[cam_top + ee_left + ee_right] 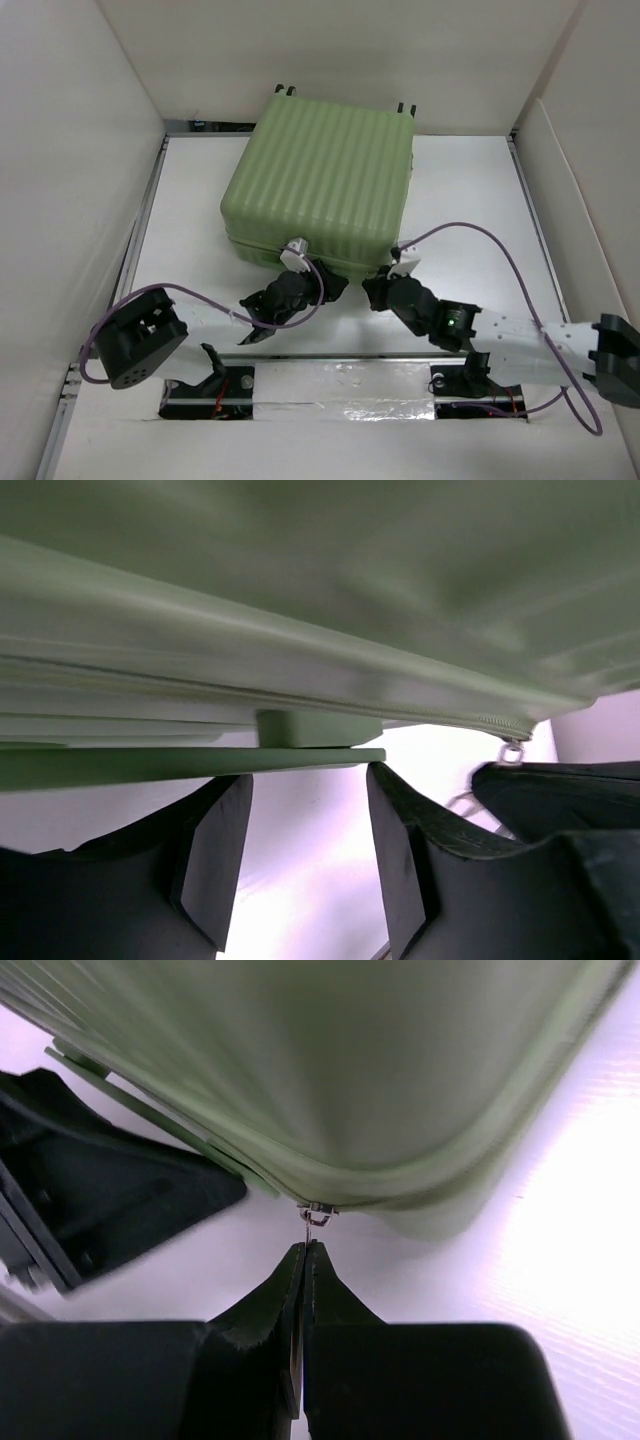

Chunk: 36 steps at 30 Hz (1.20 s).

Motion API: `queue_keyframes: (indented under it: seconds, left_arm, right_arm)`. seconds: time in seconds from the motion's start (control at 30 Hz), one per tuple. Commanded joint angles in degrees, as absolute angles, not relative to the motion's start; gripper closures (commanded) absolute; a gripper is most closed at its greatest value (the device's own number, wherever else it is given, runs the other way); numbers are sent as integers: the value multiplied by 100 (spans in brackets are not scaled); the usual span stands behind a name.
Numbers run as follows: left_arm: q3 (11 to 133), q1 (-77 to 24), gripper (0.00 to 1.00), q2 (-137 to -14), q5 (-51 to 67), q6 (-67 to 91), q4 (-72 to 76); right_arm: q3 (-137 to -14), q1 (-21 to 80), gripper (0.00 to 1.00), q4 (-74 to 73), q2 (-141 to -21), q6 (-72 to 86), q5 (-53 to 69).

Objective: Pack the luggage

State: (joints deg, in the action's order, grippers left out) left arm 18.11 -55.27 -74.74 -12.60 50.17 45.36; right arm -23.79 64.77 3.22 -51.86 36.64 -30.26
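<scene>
Fingers of the left gripper stand wide apart, holding nothing, just under the near edge of the luggage, which lies closed on the table. Those of the right gripper are pressed together, tips at the zipper pull; whether they grip it cannot be told

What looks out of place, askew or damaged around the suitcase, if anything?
Nothing looks spilled or damaged. The luggage lies closed but slightly turned against the edges of the table. Its zipper pull hangs at the near seam, just in front of the shut right gripper.
</scene>
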Motion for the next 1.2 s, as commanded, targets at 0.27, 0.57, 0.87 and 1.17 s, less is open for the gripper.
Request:
queue_keyframes:
  seconds: [0.27,0.57,0.87,1.17]
  left_arm:
    - [1670,-5625,45,-5391,-3090,4474,3414]
    - [2601,-3641,46,-3085,-3842,4147,1433]
    - [3251,-797,48,-4322,-2783,5115,1705]
    - [3595,248,53,-6706,284,4994,2593]
  right_arm:
    - [-3288,6751,100,1098,-6724,3929,-3164]
    - [-2900,6319,100,1292,-6355,3622,-2637]
    - [-3015,6267,100,1125,-6302,3313,-2312]
    - [-2830,6398,100,1012,-5951,3322,-2223]
